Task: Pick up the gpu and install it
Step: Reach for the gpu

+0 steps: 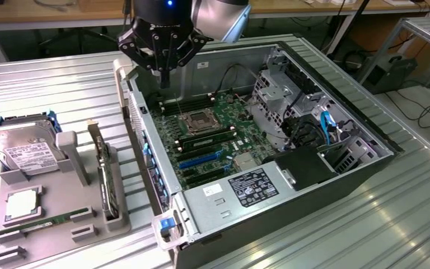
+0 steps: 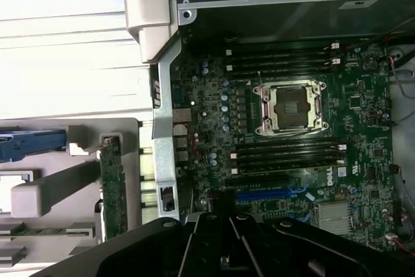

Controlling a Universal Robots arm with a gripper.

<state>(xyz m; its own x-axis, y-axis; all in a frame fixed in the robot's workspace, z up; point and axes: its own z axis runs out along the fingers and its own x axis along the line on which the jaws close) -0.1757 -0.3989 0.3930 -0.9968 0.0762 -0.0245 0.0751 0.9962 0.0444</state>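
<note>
Open computer case (image 1: 319, 202) on a metal bench: the gripper (image 1: 164, 75) hangs over its motherboard (image 1: 208, 140), fingers pinched together on nothing. The gpu (image 1: 108, 179) stands on edge in the grey holder (image 1: 51, 190) alongside, with hard drive (image 1: 24, 148), processor (image 1: 22, 204) and memory stick (image 1: 47, 222). In the wrist view the gripper's dark body cuts off the blue slots (image 2: 272, 194)

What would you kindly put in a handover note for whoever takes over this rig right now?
Claw: shut, holding nothing, hanging above the open computer case, over the motherboard.
gpu: standing on edge in the grey holder tray, to the exterior view's left of the case, apart from the claw.
Done: nothing visible so far.
Left: gpu not yet picked up, not yet installed.
</note>
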